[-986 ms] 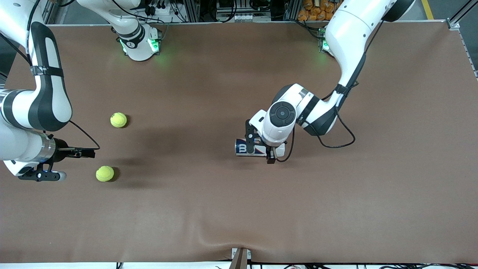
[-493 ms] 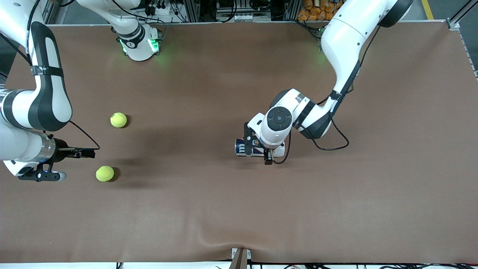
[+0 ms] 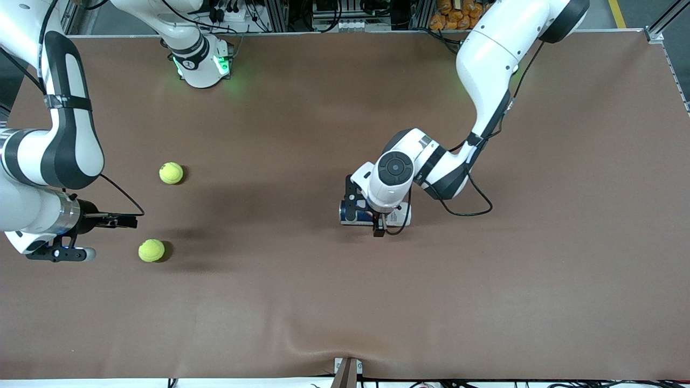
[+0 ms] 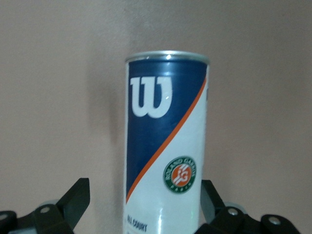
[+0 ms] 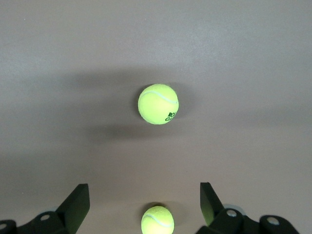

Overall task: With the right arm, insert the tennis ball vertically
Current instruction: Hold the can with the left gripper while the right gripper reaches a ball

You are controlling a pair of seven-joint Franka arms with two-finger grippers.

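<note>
On the brown table (image 3: 539, 296), a blue-and-white tennis ball can (image 3: 350, 212) lies on its side near the middle, serving as the landmark. The left gripper (image 3: 365, 213) is down at the can, its black fingers (image 4: 73, 202) spread wide on either side of the can's body (image 4: 165, 146) without pinching it; the can's metal rim points toward the right arm's end of the table.

Well apart from the can, toward the right arm's end, lie two yellow-green tennis balls. The nearer tennis ball (image 3: 151, 250) sits closer to the front camera than the can; the farther tennis ball (image 3: 171, 173) sits farther from the camera than the can. Both rest loose on the table.

The right arm (image 3: 48, 156) waits at its end of the table, the right gripper (image 3: 123, 220) hanging above the table between the two balls, claw spread and holding nothing, its fingers (image 5: 78, 202) framing the balls in the wrist view.
</note>
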